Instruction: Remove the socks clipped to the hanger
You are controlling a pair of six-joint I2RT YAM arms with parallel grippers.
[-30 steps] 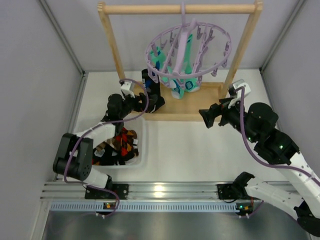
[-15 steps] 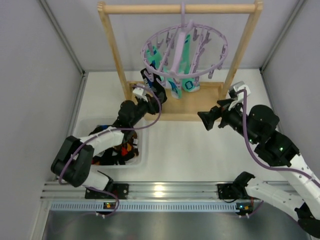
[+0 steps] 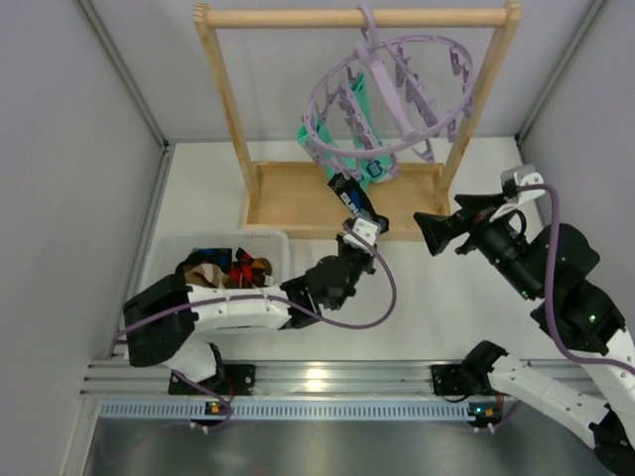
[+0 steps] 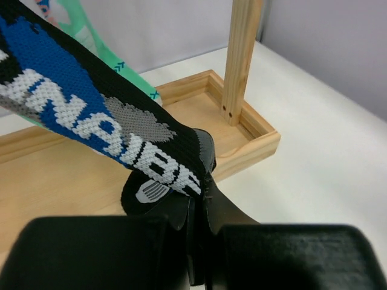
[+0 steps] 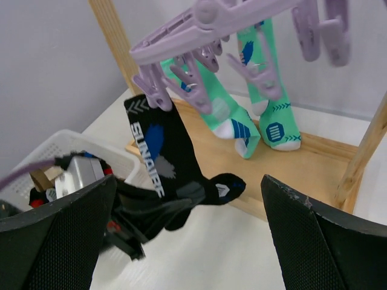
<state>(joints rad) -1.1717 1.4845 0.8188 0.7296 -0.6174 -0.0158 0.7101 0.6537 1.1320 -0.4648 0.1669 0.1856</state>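
The lavender hanger [image 3: 397,94] hangs tilted from the wooden rail, its near-left rim pulled low. A black sock [image 3: 347,191] with blue and white marks stretches from a clip [image 5: 151,90] down to my left gripper [image 3: 367,226], which is shut on its foot end [image 4: 181,172]. Teal-mint socks [image 5: 242,115] hang clipped behind it. Brown and orange socks [image 3: 233,270] lie in the white basket. My right gripper [image 3: 435,234] stands open to the right of the sock, its fingers [image 5: 338,235] wide apart and holding nothing.
The wooden frame has a top rail [image 3: 357,17], two posts [image 4: 242,60] and a shallow tray base [image 3: 288,198]. The white basket [image 3: 164,260] stands at the left. Grey walls close in the table on both sides and at the back.
My left gripper shut on the black sock and swung right and toward the near side, stretching it. The hanger tipped up on its right. The right gripper drew back slightly to the right.
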